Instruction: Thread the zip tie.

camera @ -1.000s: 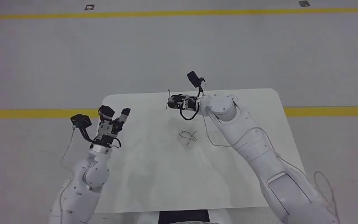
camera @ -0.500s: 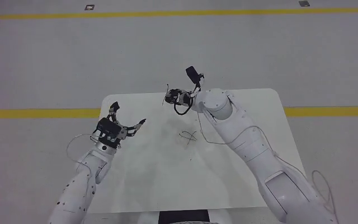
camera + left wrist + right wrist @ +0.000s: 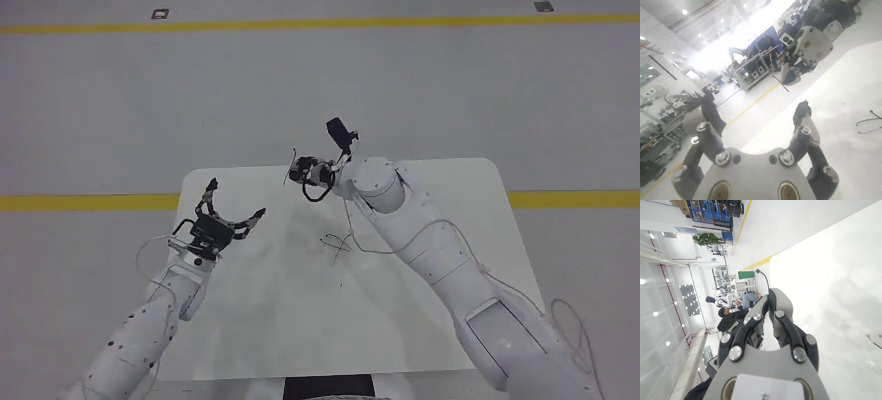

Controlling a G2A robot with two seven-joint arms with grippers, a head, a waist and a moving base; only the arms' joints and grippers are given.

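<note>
Above the far edge of the white table [image 3: 430,300], on its left half, the right gripper [image 3: 303,170] is clamped on a thin black zip tie [image 3: 764,279]; the tie's head end juts out past the fingertips, and a short length shows on the other side in the left wrist view. Nearer the table's left edge, well apart from it, the left gripper [image 3: 237,200] hangs with its fingers spread wide and nothing between them; it faces the held tie. Near the table's middle a small tangle of loose black ties [image 3: 338,243] lies flat, beside the right forearm.
</note>
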